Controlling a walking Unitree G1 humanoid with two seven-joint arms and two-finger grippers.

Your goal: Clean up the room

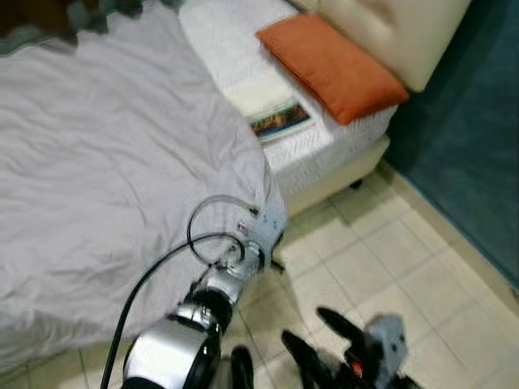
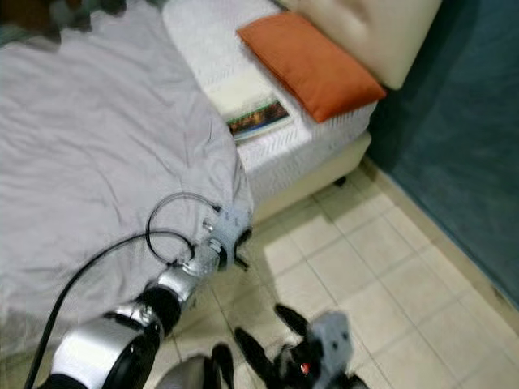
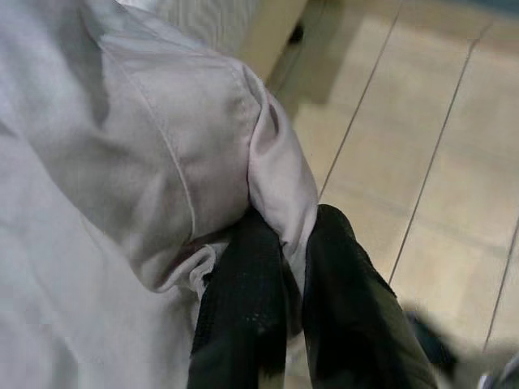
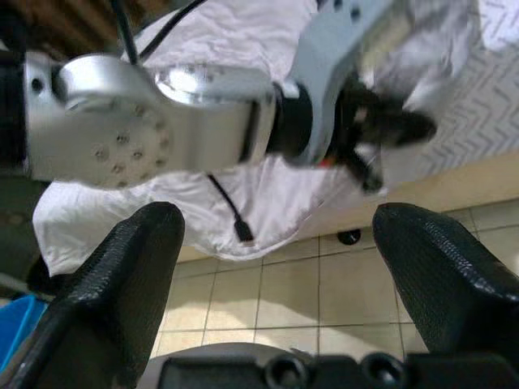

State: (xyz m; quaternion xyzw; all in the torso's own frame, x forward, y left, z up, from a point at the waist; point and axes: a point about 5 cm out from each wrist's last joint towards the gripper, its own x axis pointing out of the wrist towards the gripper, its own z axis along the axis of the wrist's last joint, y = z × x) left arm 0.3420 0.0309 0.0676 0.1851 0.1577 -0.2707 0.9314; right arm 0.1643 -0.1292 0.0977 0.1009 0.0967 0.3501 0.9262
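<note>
Right hand blurred, cut off by the bottom edge.

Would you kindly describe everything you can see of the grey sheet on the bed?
The grey sheet is a pale, thin, wrinkled fabric spread over most of the bed, its lower part hanging over the side toward the tiled floor. A stitched hem runs along its corner. The left gripper is shut on that corner, fabric bunched between its black fingers. Toward the headboard the sheet stops short, leaving white mattress bare, where a magazine and an orange pillow lie.
</note>
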